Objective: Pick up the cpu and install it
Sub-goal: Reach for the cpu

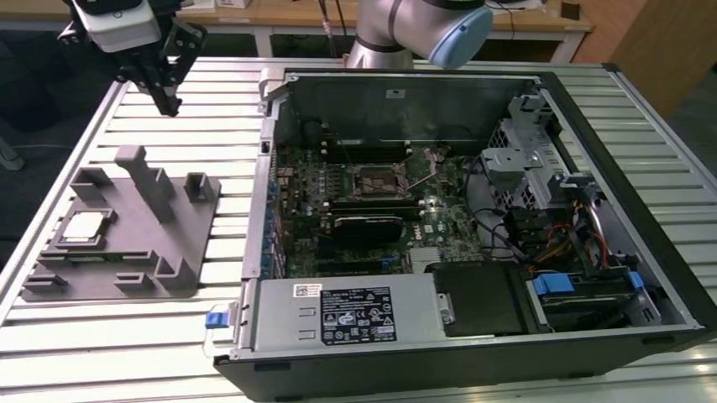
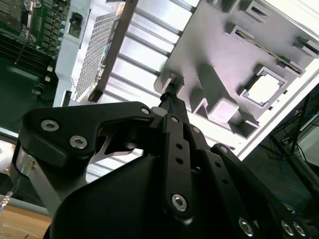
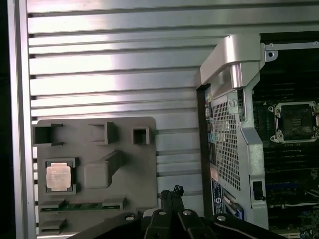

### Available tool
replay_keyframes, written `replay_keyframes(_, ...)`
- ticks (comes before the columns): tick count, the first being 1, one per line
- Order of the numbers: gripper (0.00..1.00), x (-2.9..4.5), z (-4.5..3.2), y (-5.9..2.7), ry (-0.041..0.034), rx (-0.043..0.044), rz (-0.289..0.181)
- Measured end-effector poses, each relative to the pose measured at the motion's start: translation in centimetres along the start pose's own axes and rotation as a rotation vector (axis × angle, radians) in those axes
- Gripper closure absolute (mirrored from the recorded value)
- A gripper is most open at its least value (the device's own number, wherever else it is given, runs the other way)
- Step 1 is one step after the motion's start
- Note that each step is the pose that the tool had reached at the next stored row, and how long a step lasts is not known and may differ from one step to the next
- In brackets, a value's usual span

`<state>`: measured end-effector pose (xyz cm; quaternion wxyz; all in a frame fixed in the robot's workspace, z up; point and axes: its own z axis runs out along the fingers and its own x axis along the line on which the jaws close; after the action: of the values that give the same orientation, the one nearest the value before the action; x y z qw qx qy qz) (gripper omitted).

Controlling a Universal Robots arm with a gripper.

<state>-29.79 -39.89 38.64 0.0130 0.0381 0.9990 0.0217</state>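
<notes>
1. The cpu (image 1: 84,227) is seated silver side up in a recess of a gray holder (image 1: 185,227).
2. The holder is laid on a slatted metal table (image 1: 112,336), just beside an opened computer case (image 1: 448,365), on the exterior view's left.
3. The gripper (image 1: 168,105) is held above the table beyond the holder, well apart from the cpu, with its fingers drawn together and nothing between them.
4. A wooden bench (image 1: 291,18) is seen behind the table.
</notes>
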Motion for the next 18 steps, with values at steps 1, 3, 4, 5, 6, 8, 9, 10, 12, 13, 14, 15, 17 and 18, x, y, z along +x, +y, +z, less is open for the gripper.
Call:
replay_keyframes(1,0.89,0.25,0.01,-0.02,0.0000,0.0000,0.000)
replay_keyframes(3,0.89,0.67,0.03,-0.06,-0.0002,-0.0001,0.000)
replay_keyframes(4,0.89,0.85,0.03,-0.07,-0.0001,-0.0001,0.000)
replay_keyframes(5,0.89,1.03,0.04,-0.09,-0.0001,-0.0001,0.000)
replay_keyframes(6,0.89,1.22,0.05,-0.10,-0.0001,-0.0001,0.000)
replay_keyframes(8,0.89,1.58,0.06,-0.13,-0.0002,-0.0001,0.000)
replay_keyframes(9,0.89,1.74,0.07,-0.14,-0.0002,-0.0001,0.000)
replay_keyframes(10,0.89,1.90,0.07,-0.15,-0.0001,0.0000,0.000)
replay_keyframes(12,0.89,2.26,0.08,-0.18,-0.0001,0.0000,0.000)
replay_keyframes(13,0.89,2.47,0.08,-0.20,0.0000,0.0000,0.000)
replay_keyframes(14,0.89,2.63,0.09,-0.21,-0.0001,-0.0001,0.000)
replay_keyframes(15,0.89,2.81,0.10,-0.22,-0.0001,-0.0001,0.000)
replay_keyframes(17,0.89,3.19,0.10,-0.25,-0.0001,-0.0001,0.000)
replay_keyframes(18,0.89,3.37,0.10,-0.27,-0.0001,-0.0001,0.000)
